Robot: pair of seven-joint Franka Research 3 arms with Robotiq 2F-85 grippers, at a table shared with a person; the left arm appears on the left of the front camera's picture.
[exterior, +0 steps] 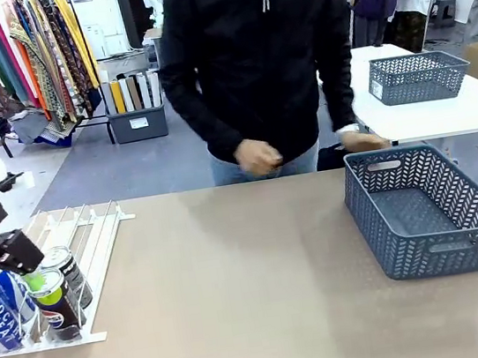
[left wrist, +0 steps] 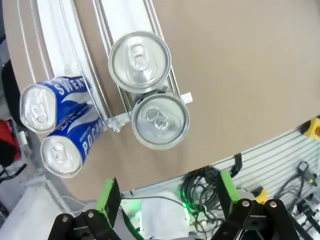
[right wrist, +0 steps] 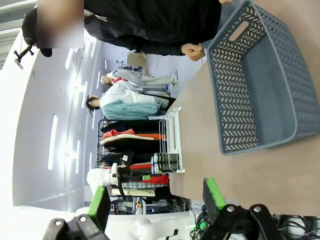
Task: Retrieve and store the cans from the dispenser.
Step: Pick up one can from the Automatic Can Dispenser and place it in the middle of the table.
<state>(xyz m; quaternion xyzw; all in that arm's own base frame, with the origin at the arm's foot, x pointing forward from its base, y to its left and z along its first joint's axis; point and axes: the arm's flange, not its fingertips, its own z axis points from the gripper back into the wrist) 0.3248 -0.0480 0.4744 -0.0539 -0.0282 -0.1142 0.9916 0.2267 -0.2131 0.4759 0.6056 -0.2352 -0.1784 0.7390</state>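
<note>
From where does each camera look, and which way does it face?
Front view: between the arms, facing across the table to the person; left gripper at picture left over the cans in the dispenser.
Left wrist view: on the left wrist, looking down on the can tops; its open fingers below.
Right wrist view: on the right wrist, rolled sideways, facing basket and person; open right gripper below.
Shared: front and left wrist show the cans; front and right wrist, the basket.
</note>
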